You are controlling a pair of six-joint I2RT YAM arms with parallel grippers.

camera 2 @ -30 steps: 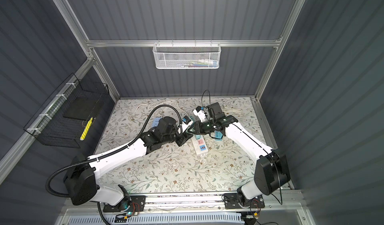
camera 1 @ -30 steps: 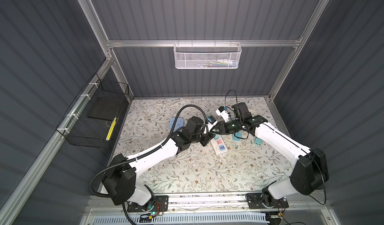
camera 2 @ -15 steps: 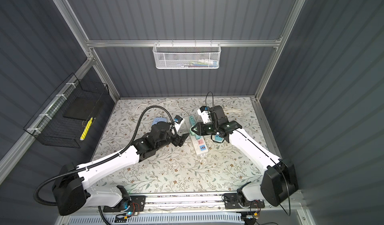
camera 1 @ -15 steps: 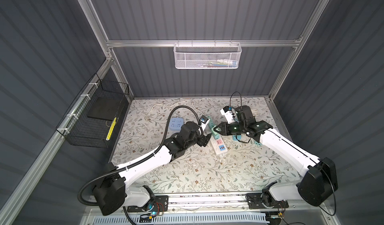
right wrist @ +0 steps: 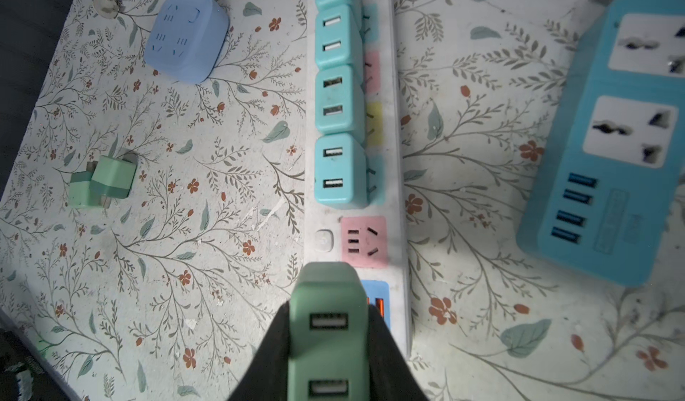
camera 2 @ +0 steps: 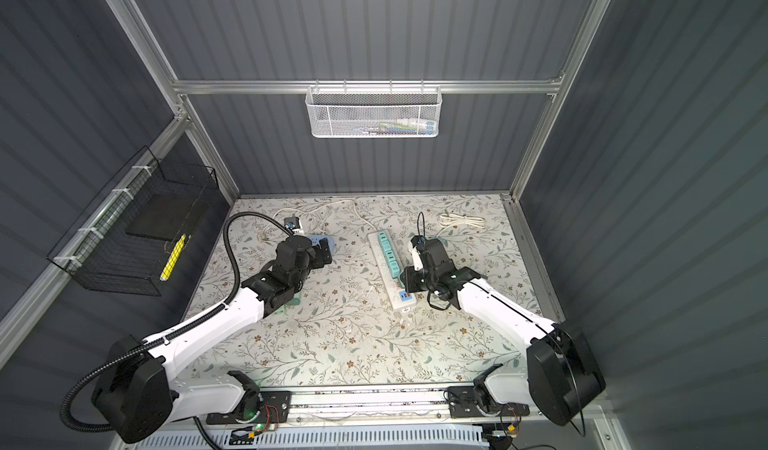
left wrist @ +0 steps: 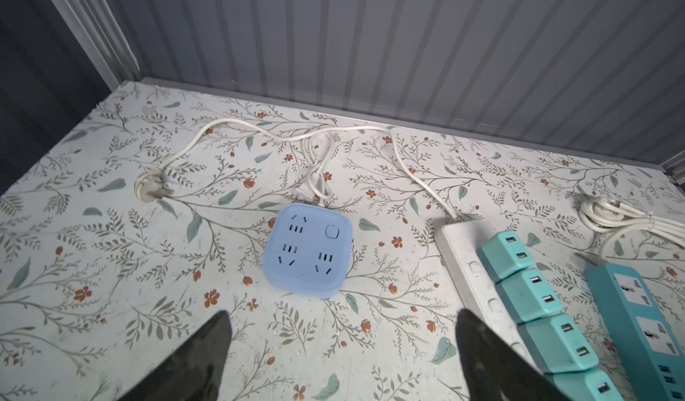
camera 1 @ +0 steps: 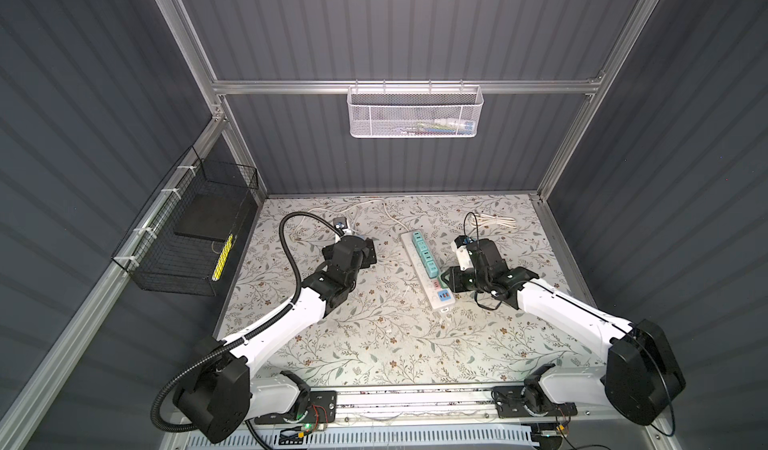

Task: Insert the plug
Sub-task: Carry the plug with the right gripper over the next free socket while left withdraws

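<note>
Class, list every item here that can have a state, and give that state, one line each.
Mint-green two-port USB charger: gripped, not yet inserted.
Right gripper: shut on that charger.
Left gripper: open, empty.
Long white power strip: four teal chargers plugged in, pink socket empty.
Pale blue square socket block: all sockets empty.
Two pale green chargers: loose, unplugged.
Turquoise power strip: visible sockets empty.

Left arm (camera 1: pixel 291 315): jaws wide apart. Right arm (camera 1: pixel 561 306): jaws clamped.
</note>
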